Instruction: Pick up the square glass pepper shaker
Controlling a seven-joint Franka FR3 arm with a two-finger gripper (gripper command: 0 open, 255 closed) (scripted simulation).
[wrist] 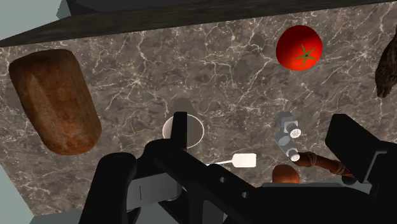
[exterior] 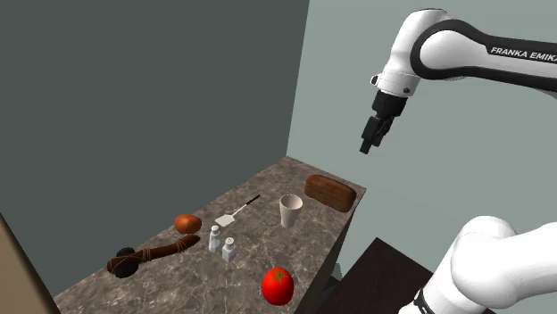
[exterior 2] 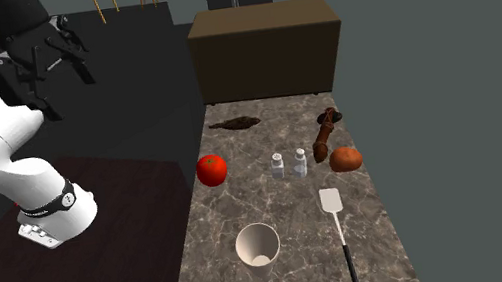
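Shoulder view has the gripper (exterior: 370, 138) high beyond the counter's (exterior: 308, 241) far edge, its 2 fingers spread apart and holding nothing, while the square pepper shaker (exterior: 228, 249) stands upright on the marbled top, well apart at 8 o'clock. To take it cleanly, I judge the hand should travel over and descend straight from above, fingers straddling 2 flat sides, because the other shaker (exterior: 214, 237) stands just beside it at 10 o'clock and a slanted approach could knock it. Tomato (exterior: 278, 285) at 4 o'clock and cup (exterior: 291, 210) at 2 o'clock leave more room.
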